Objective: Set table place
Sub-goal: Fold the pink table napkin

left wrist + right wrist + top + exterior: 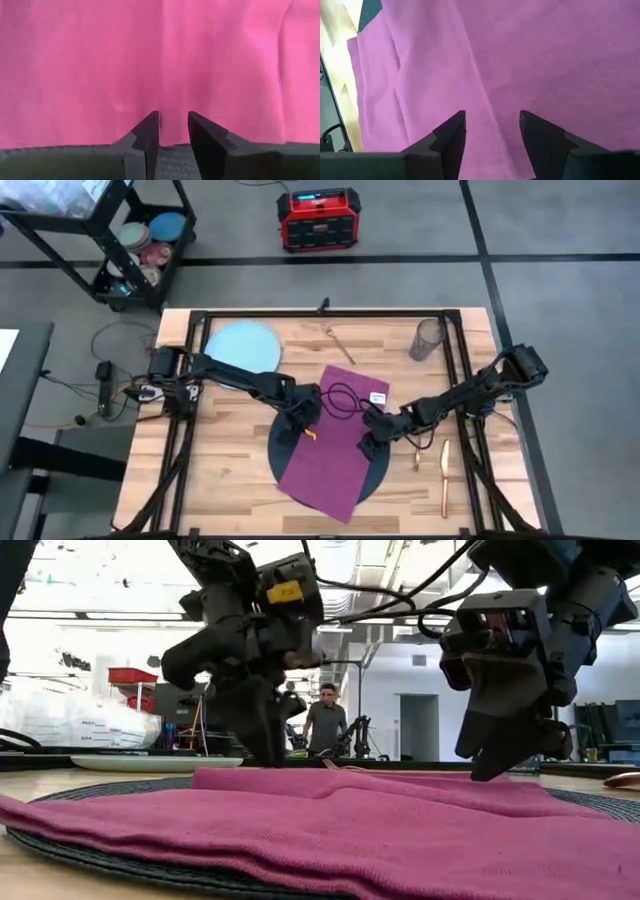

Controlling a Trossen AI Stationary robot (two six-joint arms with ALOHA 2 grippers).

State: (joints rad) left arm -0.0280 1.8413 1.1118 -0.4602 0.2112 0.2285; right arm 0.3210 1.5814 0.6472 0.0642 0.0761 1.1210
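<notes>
Both arms were down over the middle of the desk (215,480), working the napkin (335,445), which lay spread across the dark mat (279,455), hanging off its near and far edges. Left end effector (298,427) sat at the napkin's left edge, right where cloth meets mat; its fingers (147,135) were only a narrow gap apart, and nothing looked pinched between them. Right end effector (372,442) was over the napkin's right side, fingers (452,132) spread wider, just cloth showing in the gap, not gripped as far as I could see. In the low view the cloth was bunched into soft folds between the two.

Blue plate (243,345) was off at the far left of the desk, well apart from the mat. Tumbler (427,338) stood upright at the far right corner. One copper piece (338,342) lay near the far edge, and two more (444,463) lay just right of the mat
</notes>
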